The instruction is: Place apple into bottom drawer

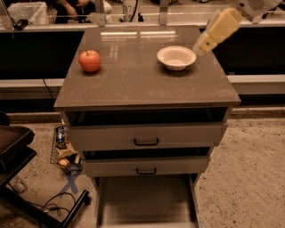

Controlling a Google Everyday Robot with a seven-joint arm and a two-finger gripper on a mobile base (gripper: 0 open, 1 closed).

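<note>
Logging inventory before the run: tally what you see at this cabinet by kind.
Apple: 1
Bowl: 1
Drawers: 3 (top drawer, middle drawer, bottom drawer pulled out)
Gripper: 1, hovering near the bowl
Total: 6

Cream-yellow, blocky, tapering claw (199, 47) at upper right, on a white rounded arm (251, 5)
</note>
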